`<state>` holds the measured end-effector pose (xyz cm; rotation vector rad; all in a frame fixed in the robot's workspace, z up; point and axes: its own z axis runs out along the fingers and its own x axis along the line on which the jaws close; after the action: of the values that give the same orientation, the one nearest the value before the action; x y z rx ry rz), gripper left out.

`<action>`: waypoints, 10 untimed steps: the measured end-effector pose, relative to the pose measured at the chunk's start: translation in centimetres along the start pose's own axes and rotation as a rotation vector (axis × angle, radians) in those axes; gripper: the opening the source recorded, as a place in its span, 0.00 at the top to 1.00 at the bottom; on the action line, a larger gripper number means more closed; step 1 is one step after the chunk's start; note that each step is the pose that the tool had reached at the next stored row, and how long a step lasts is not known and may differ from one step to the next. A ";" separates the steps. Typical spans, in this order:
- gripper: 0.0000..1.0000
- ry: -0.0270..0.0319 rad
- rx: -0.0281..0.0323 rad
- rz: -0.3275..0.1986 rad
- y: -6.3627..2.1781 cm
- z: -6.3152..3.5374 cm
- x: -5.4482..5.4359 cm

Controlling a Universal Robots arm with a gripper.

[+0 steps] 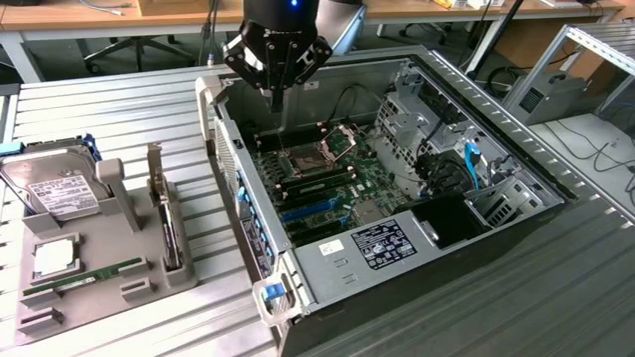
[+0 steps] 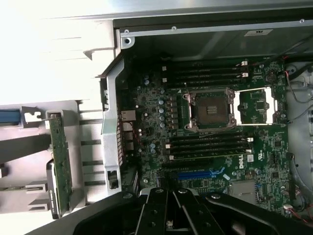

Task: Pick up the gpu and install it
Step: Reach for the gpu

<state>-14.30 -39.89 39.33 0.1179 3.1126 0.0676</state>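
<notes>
My pincer [image 1: 276, 98] hangs clenched and empty above the open computer case [image 1: 328, 262]. The gpu [image 1: 171, 230] stands on edge in the grey holder [image 1: 109, 186] beside the case, toward the worktop's [image 1: 129, 97] edge at the exterior view's left. Pickup and installation both remain undone.

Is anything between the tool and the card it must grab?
Yes. The tool hangs over the open computer case; the case's side wall stands between it and the gpu, upright in the grey holder.
</notes>
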 end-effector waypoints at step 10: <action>0.89 -0.0001 0.0000 0.000 -0.10 -0.03 1.2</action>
<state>-15.55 -39.89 39.32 0.1180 3.1125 0.0676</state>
